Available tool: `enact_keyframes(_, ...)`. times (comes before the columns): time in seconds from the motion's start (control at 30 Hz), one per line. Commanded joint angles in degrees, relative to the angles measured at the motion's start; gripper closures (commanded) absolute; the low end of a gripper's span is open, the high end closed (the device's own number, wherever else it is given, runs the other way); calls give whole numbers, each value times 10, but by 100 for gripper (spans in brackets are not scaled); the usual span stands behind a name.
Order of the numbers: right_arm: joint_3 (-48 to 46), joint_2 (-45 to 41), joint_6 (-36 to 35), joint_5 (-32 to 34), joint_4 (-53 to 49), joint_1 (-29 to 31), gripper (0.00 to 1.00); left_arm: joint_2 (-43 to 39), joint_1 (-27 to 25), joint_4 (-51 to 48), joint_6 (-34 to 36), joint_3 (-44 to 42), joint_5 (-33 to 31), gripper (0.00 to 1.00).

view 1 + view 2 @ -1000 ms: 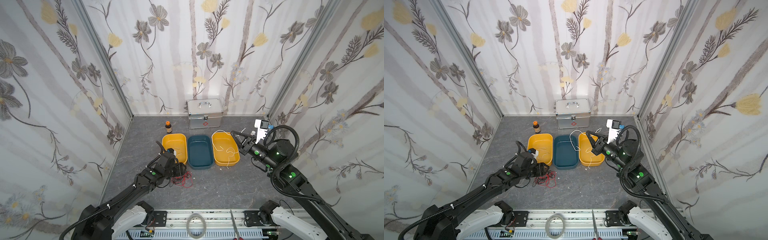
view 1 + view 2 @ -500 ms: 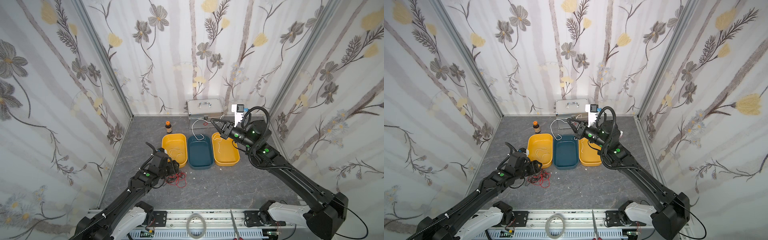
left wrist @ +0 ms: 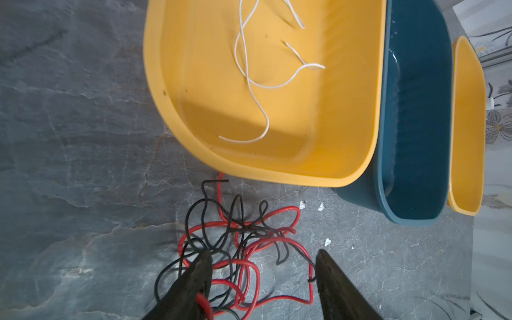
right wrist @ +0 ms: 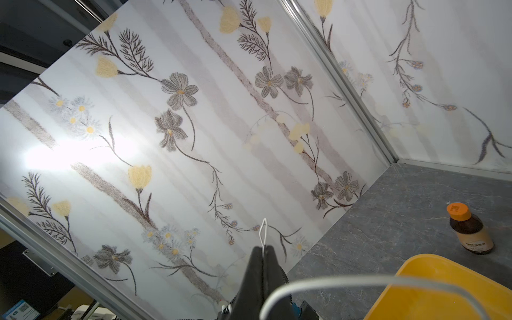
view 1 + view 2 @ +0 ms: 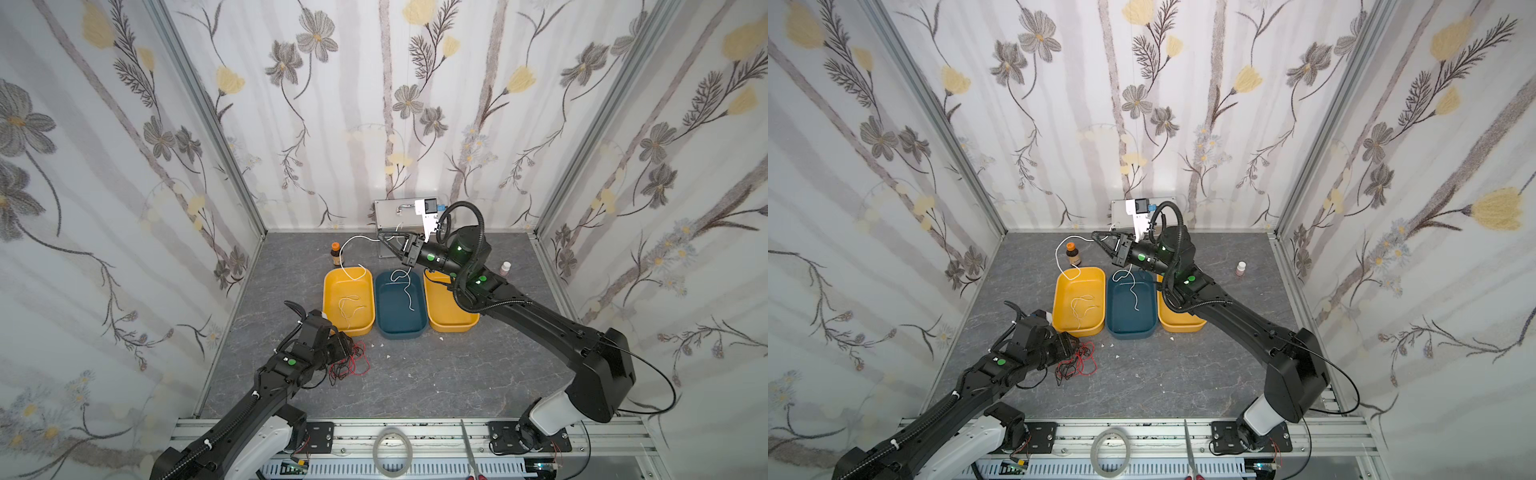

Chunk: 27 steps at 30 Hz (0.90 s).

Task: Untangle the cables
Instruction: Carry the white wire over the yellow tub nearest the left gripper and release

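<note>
While the right fingers [image 5: 383, 237] hold a white cable [image 5: 341, 259] pinched shut above the trays, the left fingers [image 3: 199, 274] stand open over the red and black cables [image 3: 246, 228] on the table [image 5: 436, 374].

Seen from the right wrist, the white cable is folded into a small loop that pokes out past the closed fingertips. In both top views one end runs left past the brown bottle [image 5: 335, 254] and curls down at the far rim of the left yellow tray [image 5: 326, 299], while the other end hangs over the blue tray [image 5: 402, 333]. A second white cable [image 3: 248, 80] lies loose inside the left yellow tray. The red and black cables lie tangled just in front of that tray. One left finger hovers over them and the other over their edge, with nothing clamped between.
</note>
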Motion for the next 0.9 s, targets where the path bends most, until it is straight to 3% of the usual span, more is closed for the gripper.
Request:
enact_keyframes(0.0,31,42,50,-34,78,8,100,-12,1,22,-26,-13,8,40)
enact_keyframes(0.17,74,118,113,-66,148,15,100,-35,-3,36,-56,-49,20,45)
enact_keyframes(0.43,113,218,206,-94,235,18,100,-61,-7,24,-64,-61,17,46)
enact_keyframes(0.87,112,300,220,-88,128,19,98,-69,-7,2,-51,-17,33,42)
